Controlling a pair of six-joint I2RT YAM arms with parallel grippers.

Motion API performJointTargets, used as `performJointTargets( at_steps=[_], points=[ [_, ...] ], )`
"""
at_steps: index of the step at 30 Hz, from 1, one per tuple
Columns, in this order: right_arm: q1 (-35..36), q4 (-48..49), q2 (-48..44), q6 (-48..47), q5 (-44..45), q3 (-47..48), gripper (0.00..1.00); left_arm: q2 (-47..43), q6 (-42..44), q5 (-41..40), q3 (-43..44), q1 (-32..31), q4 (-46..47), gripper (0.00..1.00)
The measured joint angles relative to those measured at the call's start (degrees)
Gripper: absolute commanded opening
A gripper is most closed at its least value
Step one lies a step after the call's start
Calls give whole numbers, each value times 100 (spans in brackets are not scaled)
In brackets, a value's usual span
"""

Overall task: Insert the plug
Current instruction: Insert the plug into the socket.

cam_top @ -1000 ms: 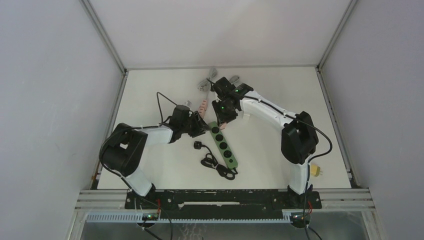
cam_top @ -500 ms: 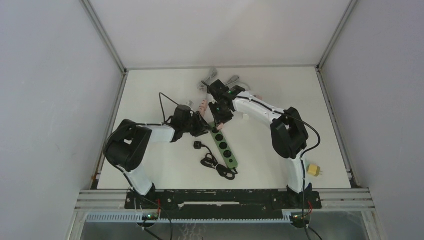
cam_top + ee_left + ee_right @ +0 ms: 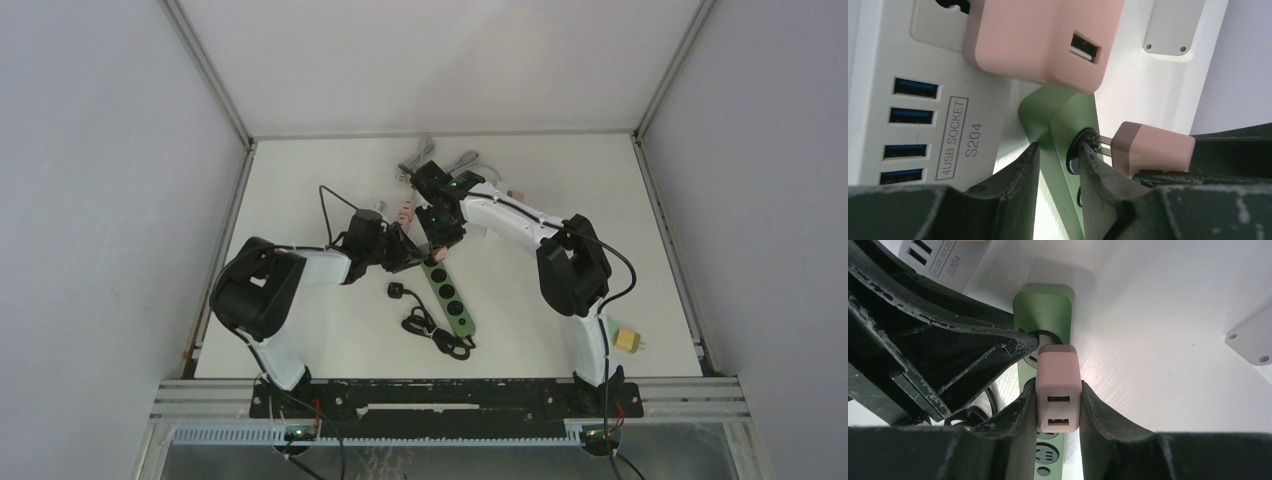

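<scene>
— Between the fingers of the right pincer [image 3: 1058,396], what is held?

— A pink USB charger plug [image 3: 1058,367] is gripped by its sides, its two USB ports turned toward the wrist camera. Its prongs [image 3: 1104,144] are laid at the rim of the end socket of the green power strip [image 3: 1044,302], with bare metal seen between body and socket.

— And how is the strip met by the left pincer [image 3: 1060,150]?

— Its fingers are set narrowly apart over that same end of the strip, one at the strip's edge, one beside the socket. Whether the strip is actually pinched cannot be told.

— What is found around them?

— Just beyond the strip's end a white USB socket block [image 3: 923,100] is seen, marked "4USB SOCKET S204", with a second pink charger [image 3: 1038,45] seated on it. A black cable [image 3: 450,344] is coiled beside the strip on the white worktop [image 3: 1173,290]. A yellow adapter [image 3: 629,340] is lying well apart, near the right arm's base.
</scene>
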Motion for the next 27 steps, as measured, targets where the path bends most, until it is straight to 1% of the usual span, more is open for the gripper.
performJointTargets(
  at_steps=[7, 27],
  points=[
    [72, -166, 7, 68, 17, 61, 0, 7, -7, 11, 0, 0, 15, 36],
    [98, -125, 37, 236, -17, 61, 0, 7, -57, 15, 0, 2, 26, 35]
  ],
)
